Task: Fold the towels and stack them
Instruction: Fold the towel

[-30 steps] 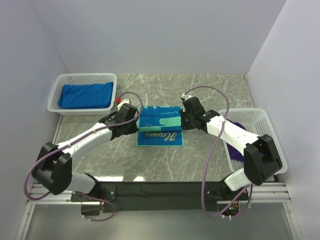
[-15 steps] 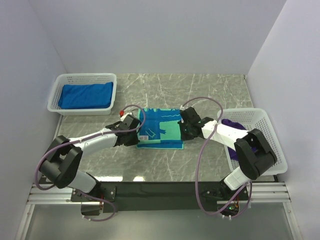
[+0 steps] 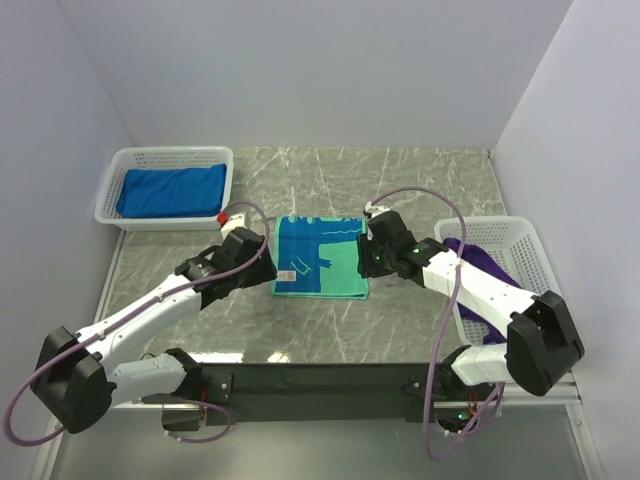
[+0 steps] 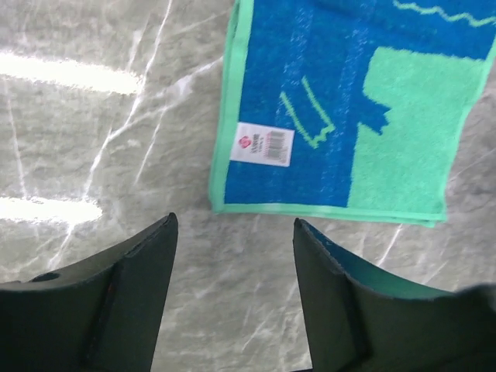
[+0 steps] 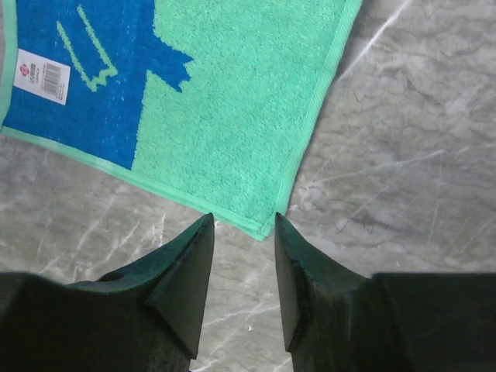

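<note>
A teal-and-blue patterned towel (image 3: 320,258) lies folded flat on the marble table, its white label (image 4: 263,144) facing up. My left gripper (image 3: 266,268) is open just off the towel's near left corner; in the left wrist view the gripper (image 4: 234,225) has only bare table between its fingers. My right gripper (image 3: 367,266) is open at the near right corner, and the towel (image 5: 232,101) corner lies just past that gripper (image 5: 243,218). A royal blue towel (image 3: 170,190) lies folded in the left basket. A purple towel (image 3: 482,262) lies crumpled in the right basket.
A white mesh basket (image 3: 112,190) stands at the back left, and another white mesh basket (image 3: 545,270) stands at the right edge. Walls close in the table on the left, back and right. The right arm's cable (image 3: 420,192) loops over the arm, to the right of the towel.
Both grippers brought the towel's folded edge down to its near edge, then opened and let go. The towel now lies flat in half, and the printed lower part is covered.
</note>
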Robot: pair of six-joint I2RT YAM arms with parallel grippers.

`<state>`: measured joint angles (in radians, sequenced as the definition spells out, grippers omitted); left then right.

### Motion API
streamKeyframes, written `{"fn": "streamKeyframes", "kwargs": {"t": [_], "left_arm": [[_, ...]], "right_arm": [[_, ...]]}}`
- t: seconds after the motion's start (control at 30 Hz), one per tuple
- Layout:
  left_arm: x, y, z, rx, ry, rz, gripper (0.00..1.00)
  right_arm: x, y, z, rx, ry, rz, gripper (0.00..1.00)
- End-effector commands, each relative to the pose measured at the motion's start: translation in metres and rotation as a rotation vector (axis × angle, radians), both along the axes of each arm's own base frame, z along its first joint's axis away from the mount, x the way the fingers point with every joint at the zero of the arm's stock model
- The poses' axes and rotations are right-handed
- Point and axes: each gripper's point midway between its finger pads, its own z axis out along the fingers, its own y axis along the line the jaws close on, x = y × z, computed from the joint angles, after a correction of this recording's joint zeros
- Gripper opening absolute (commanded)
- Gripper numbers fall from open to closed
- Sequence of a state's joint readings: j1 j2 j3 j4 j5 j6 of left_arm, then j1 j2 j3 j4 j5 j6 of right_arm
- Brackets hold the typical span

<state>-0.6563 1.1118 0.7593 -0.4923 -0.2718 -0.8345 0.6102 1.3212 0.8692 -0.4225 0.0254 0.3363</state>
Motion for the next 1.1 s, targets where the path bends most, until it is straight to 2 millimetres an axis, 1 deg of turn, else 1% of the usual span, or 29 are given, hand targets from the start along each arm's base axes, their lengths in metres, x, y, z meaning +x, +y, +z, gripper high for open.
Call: {"fn": "streamKeyframes", "kwargs": {"t": [0.0, 0.07, 0.1, 0.17, 0.2, 0.23, 0.27, 0.3, 0.33, 0.37, 0.43, 0.57, 0.6, 0.63, 0.7, 0.73, 0.8, 0.83, 0.9, 0.93, 0.97, 1.0, 1.03, 1.07], "left_arm": [[0.008, -0.012, 0.005, -0.008, 0.006, -0.019, 0.61], [0.011, -0.019, -0.001, -0.007, 0.023, -0.033, 0.58], [0.014, -0.022, -0.01, 0.005, 0.041, -0.037, 0.57], [0.017, -0.022, -0.02, 0.024, 0.055, -0.021, 0.55], [0.018, -0.022, -0.029, 0.041, 0.073, -0.017, 0.53], [0.02, -0.023, -0.035, 0.045, 0.077, -0.009, 0.51], [0.021, -0.023, -0.04, 0.05, 0.082, -0.004, 0.47], [0.021, -0.023, -0.045, 0.054, 0.088, 0.0, 0.44], [0.02, -0.022, -0.056, 0.066, 0.108, 0.006, 0.41], [0.02, -0.022, -0.062, 0.072, 0.119, 0.009, 0.39], [0.015, -0.017, -0.079, 0.099, 0.16, 0.022, 0.35], [0.007, -0.009, -0.096, 0.127, 0.198, 0.046, 0.3], [0.004, -0.008, -0.1, 0.132, 0.21, 0.046, 0.29], [-0.001, -0.006, -0.106, 0.135, 0.228, 0.045, 0.27], [-0.007, -0.003, -0.112, 0.141, 0.248, 0.047, 0.23], [-0.011, 0.0, -0.117, 0.147, 0.263, 0.05, 0.2], [-0.019, 0.005, -0.122, 0.161, 0.284, 0.047, 0.16], [-0.022, 0.007, -0.123, 0.166, 0.291, 0.047, 0.11], [-0.027, 0.009, -0.121, 0.159, 0.297, 0.045, 0.09], [-0.036, 0.014, -0.126, 0.16, 0.318, 0.05, 0.09], [-0.041, 0.013, -0.126, 0.142, 0.331, 0.041, 0.09], [-0.045, 0.011, -0.121, 0.111, 0.326, 0.036, 0.09], [-0.055, 0.014, -0.126, 0.101, 0.344, 0.038, 0.09], [-0.062, 0.011, -0.126, 0.077, 0.359, 0.025, 0.09]], "right_arm": [[0.011, 0.013, 0.001, 0.048, -0.008, -0.023, 0.37], [0.012, 0.017, -0.007, 0.071, 0.005, -0.043, 0.34], [0.011, 0.018, -0.015, 0.095, 0.017, -0.074, 0.33], [0.011, 0.02, -0.022, 0.121, 0.019, -0.101, 0.33], [0.01, 0.021, -0.03, 0.141, 0.025, -0.121, 0.32], [0.01, 0.021, -0.033, 0.149, 0.03, -0.129, 0.3], [0.008, 0.021, -0.037, 0.152, 0.035, -0.135, 0.29], [0.009, 0.022, -0.042, 0.163, 0.044, -0.151, 0.28], [0.004, 0.02, -0.051, 0.157, 0.062, -0.159, 0.25], [-0.001, 0.022, -0.055, 0.171, 0.084, -0.153, 0.24], [-0.011, 0.023, -0.065, 0.195, 0.121, -0.157, 0.23], [-0.024, 0.019, -0.08, 0.212, 0.167, -0.176, 0.22], [-0.03, 0.016, -0.086, 0.209, 0.182, -0.185, 0.22], [-0.033, 0.016, -0.089, 0.214, 0.19, -0.189, 0.22], [-0.037, 0.013, -0.093, 0.217, 0.203, -0.206, 0.22], [-0.039, 0.012, -0.094, 0.219, 0.211, -0.207, 0.22], [-0.042, 0.01, -0.093, 0.219, 0.229, -0.21, 0.22], [-0.043, 0.01, -0.091, 0.219, 0.231, -0.211, 0.22], [-0.047, 0.007, -0.088, 0.217, 0.239, -0.212, 0.22], [-0.048, 0.005, -0.088, 0.217, 0.241, -0.212, 0.22], [-0.052, 0.005, -0.085, 0.223, 0.246, -0.201, 0.22], [-0.057, 0.003, -0.088, 0.218, 0.254, -0.197, 0.22], [-0.061, 0.002, -0.088, 0.221, 0.262, -0.192, 0.22], [-0.064, 0.003, -0.085, 0.235, 0.266, -0.18, 0.22]]}}
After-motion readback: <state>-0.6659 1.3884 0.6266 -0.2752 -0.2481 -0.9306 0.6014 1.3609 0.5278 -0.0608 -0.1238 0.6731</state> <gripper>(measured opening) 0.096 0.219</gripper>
